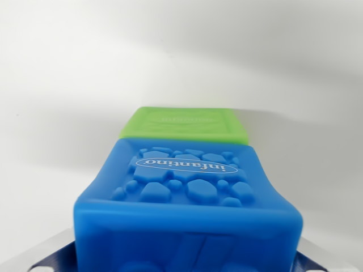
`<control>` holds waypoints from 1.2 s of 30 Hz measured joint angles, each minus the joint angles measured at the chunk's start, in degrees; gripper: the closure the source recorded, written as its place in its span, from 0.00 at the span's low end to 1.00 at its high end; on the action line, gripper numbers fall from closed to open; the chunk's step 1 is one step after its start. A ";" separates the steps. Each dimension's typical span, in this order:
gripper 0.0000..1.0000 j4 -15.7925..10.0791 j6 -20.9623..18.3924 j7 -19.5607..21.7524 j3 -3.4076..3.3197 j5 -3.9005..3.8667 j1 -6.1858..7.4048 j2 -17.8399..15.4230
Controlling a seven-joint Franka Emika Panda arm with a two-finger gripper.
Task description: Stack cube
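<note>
Nearest the camera, we see parts of the claw (184,262) at the bottom corners of the wrist view: pale metal and dark blue pieces on either side of the blue cube (187,209). The cube sits between them, but we cannot tell whether the claw is clamped on it. The cube's upper face carries raised pebble shapes and an "infantino" oval. Directly beyond it, farther from the claw, lies the green cube (184,123), against the white surface (57,85).
</note>
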 joint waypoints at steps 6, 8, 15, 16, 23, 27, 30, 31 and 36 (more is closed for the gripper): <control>0.00 0.06 0.10 0.00 -0.09 0.00 0.10 0.12; 0.00 0.06 0.11 0.00 -0.10 0.00 0.10 0.12; 0.00 0.08 0.11 0.00 -0.11 0.00 0.10 0.13; 0.00 0.08 0.11 0.00 -0.11 0.00 0.10 0.13; 0.00 0.09 0.12 0.00 -0.11 0.00 0.11 0.15; 0.00 0.09 0.12 0.00 -0.11 0.00 0.11 0.16; 0.00 0.09 0.13 0.00 -0.11 0.00 0.11 0.16; 0.00 0.09 0.13 0.00 -0.11 0.00 0.11 0.16; 0.00 0.09 0.13 0.00 -0.11 0.00 0.11 0.16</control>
